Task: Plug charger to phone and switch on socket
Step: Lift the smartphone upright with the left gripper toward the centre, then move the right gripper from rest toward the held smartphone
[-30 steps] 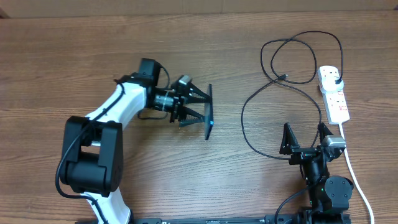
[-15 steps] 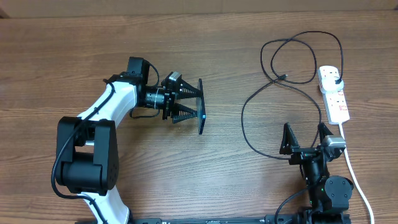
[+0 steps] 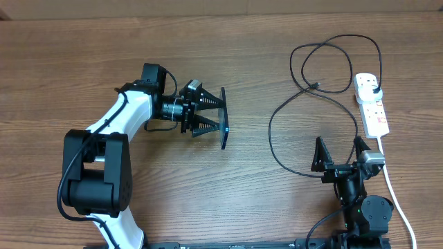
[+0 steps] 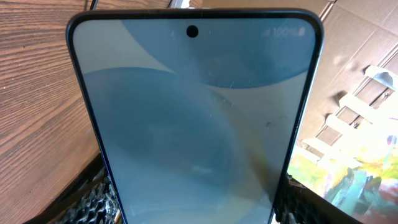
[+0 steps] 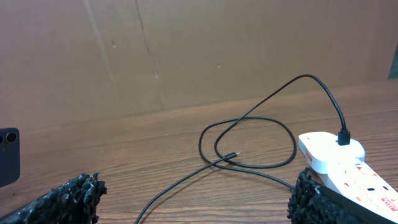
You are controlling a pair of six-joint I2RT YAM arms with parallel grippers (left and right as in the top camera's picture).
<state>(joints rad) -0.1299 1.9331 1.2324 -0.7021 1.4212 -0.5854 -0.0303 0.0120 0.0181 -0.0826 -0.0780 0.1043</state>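
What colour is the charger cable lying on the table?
The charger cable is black, clearest in the overhead view.

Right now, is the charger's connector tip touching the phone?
Apart. Overhead, the connector tip lies on the table, far from the phone in the left gripper.

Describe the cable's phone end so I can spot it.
Start at the white power strip at the overhead view's right edge. Left of it the black cable coils. Its free tip lies inside the upper loop, small and bare, unlike the plug seated in the strip.
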